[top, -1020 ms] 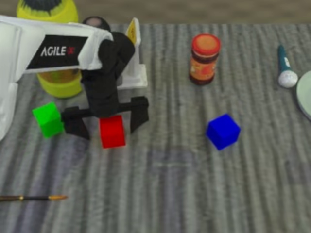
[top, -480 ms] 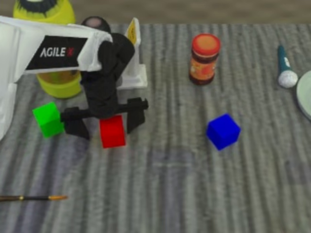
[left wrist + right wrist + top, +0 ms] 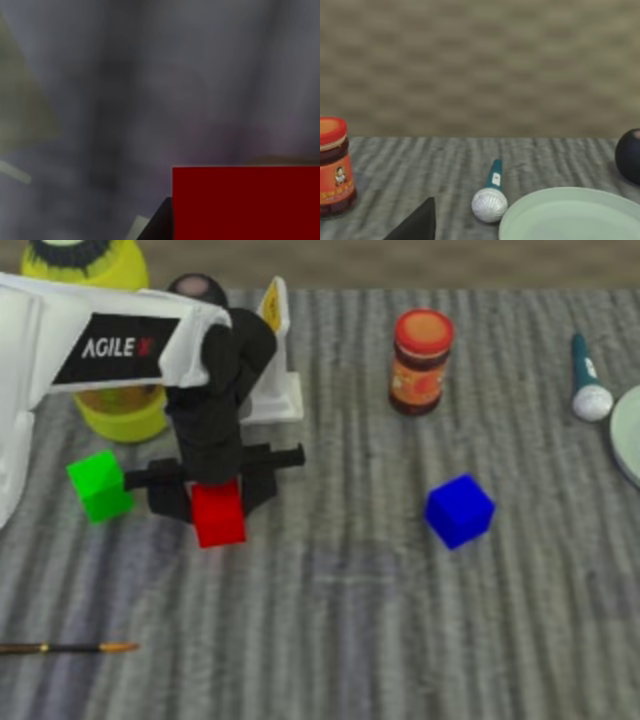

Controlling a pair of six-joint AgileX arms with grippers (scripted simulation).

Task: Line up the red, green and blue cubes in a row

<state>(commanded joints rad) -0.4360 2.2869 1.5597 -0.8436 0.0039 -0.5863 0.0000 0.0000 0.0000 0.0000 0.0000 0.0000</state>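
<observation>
My left gripper (image 3: 216, 498) is shut on the red cube (image 3: 218, 520), one black finger on each side of it, left of the table's centre. In the left wrist view the red cube (image 3: 245, 202) fills the corner, with a dark finger (image 3: 160, 222) against its side. The green cube (image 3: 99, 485) sits on the cloth just left of the gripper, apart from it. Well off to the right lies the blue cube (image 3: 459, 510), on its own. Only one finger (image 3: 417, 225) of my right gripper shows, in its wrist view, and nothing is beside it; that arm stays parked outside the top view.
A red-lidded jar (image 3: 421, 360) stands behind the blue cube. A yellow container (image 3: 110, 390) and a white stand (image 3: 272, 380) are behind the left arm. A microphone (image 3: 588, 385) and a pale plate (image 3: 630, 435) lie far right. A paintbrush (image 3: 70, 647) lies front left.
The left gripper's fingers have come together onto the red cube. The cube has shifted a little to the left, toward the green cube. The green and blue cubes have not moved.
</observation>
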